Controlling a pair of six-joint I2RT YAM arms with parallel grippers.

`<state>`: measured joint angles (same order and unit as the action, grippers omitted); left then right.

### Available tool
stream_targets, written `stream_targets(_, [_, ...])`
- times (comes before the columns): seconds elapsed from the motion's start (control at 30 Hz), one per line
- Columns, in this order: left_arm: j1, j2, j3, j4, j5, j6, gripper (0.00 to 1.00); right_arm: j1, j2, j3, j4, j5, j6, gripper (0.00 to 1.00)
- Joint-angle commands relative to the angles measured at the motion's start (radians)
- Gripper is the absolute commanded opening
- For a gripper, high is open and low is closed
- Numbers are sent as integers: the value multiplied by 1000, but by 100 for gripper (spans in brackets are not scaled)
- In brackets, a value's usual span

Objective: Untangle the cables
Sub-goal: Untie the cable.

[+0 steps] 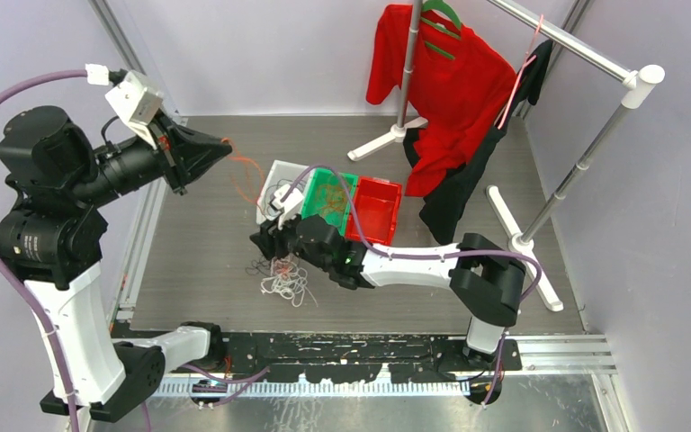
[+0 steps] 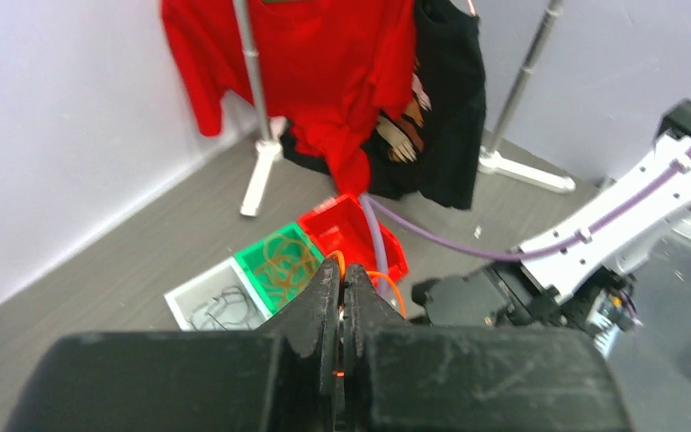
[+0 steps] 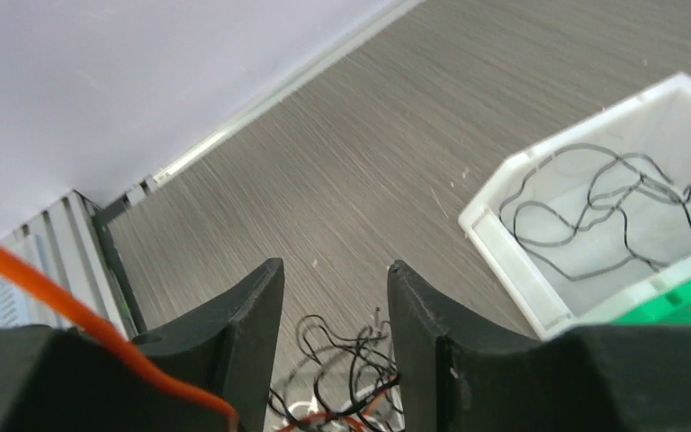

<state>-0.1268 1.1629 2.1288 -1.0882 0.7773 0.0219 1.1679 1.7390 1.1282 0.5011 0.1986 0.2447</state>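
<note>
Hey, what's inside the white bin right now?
Loose black cables lie on the floor of the white bin. From above, the right arm covers its near part, so anything there is hidden.

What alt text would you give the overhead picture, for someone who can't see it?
From above: the right arm's fingers are well above a tangle of black and white cables on the grey table, while the left arm's fingers, held high, pinch an orange cable. A white bin, green bin and red bin sit just beyond.
</note>
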Motion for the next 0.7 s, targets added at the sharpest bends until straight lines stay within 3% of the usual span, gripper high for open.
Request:
stream_targets(0.0, [-3,-27,2,233,-106,-60,0,13,14,-68,100,49,25,53])
stream_targets(0.1, [-4,-53,-29,355,-175,-66,0,25,34,-117,128,59,33,54])
stream_targets(0.4, [-3,-107,-97,681,-586,-18,0,54,103,-222,215,95,66,59])
stream_targets(0.67, [-4,-145,-148,1004,-705,7,0,61,100,-280,255,108,73,64])
